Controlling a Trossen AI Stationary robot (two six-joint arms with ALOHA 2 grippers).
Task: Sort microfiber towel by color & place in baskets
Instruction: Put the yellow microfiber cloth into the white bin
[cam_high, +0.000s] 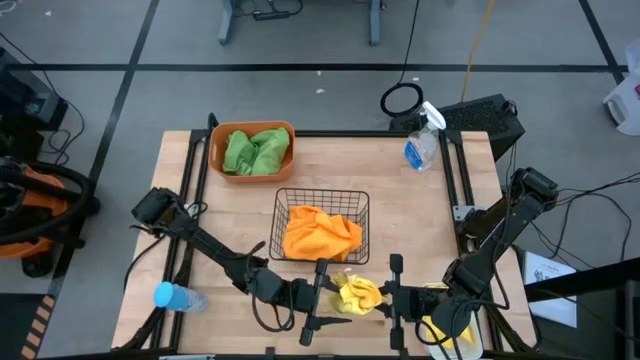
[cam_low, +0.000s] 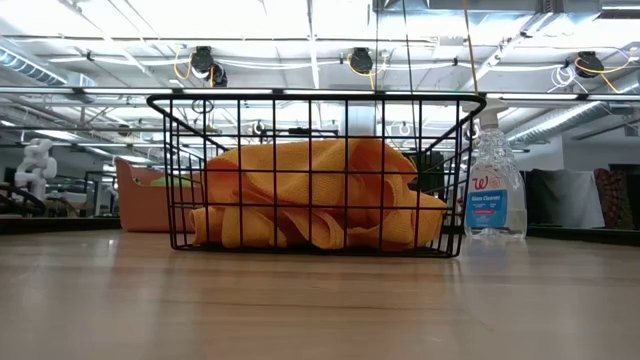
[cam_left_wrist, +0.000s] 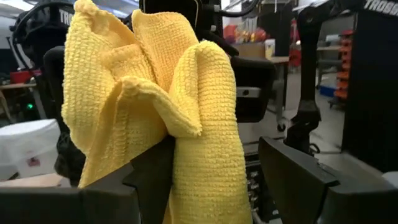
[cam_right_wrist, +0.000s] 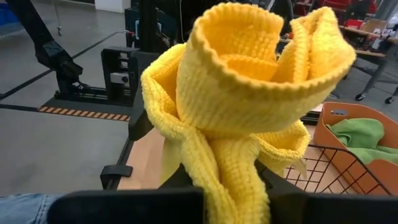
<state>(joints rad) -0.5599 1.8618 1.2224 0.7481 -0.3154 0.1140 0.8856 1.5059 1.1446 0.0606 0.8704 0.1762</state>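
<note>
**Gripping a yellow towel at the desk's near edge**

Meeting at the near edge of the desk (cam_high: 420, 215), the two grippers are facing each other with a yellow towel (cam_high: 360, 294) bunched between them. The right gripper (cam_high: 392, 296) is clenching that towel, its fingers closed on the cloth, which is rising in thick folds in front of its wrist camera. The left gripper (cam_high: 318, 297) is standing released, fingers apart, with the same towel draping over one finger (cam_left_wrist: 155, 177) while the other finger is standing clear beside it. A second yellow towel (cam_high: 440, 328) is lying under the right arm at the desk's near right corner; what it is lying in cannot be told.

Just beyond the grippers, the black wire basket (cam_high: 283, 200) is holding orange cloth (cam_high: 320, 236) heaped inside it. A blue-capped bottle (cam_high: 172, 296) is lying near the left edge.

Farther back, the orange tub (cam_high: 216, 152) is sitting at the far left with green cloth (cam_high: 256, 150) inside. A clear spray bottle (cam_high: 422, 140) is standing at the far right corner.
</note>
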